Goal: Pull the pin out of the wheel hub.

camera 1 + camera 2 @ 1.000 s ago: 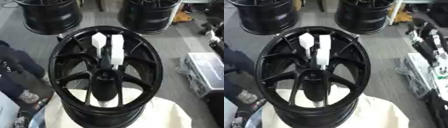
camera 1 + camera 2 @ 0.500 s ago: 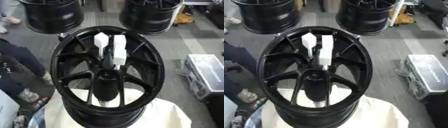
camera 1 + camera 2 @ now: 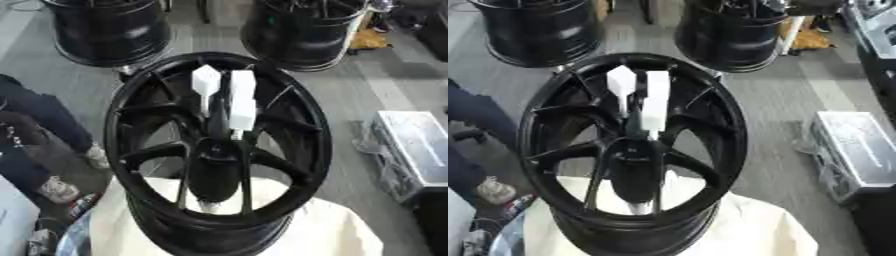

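Wheel's centre point(image 3: 226, 119): black body, narrow, with white parts standing out against it.
First white piece: a long white block with flat faces and squared edges, wider near its lower end.
Second white piece point(image 3: 206, 82): shorter, on the view's left, with a pointed, diamond-like top and a thin white stem below it.
Black part at the centre: glossy, smooth and rounded.
Markings, cables, screws: too blurred to make out.

Glossy black metal wheel hub point(image 3: 219, 145) on matt cream cloth point(image 3: 341, 235).
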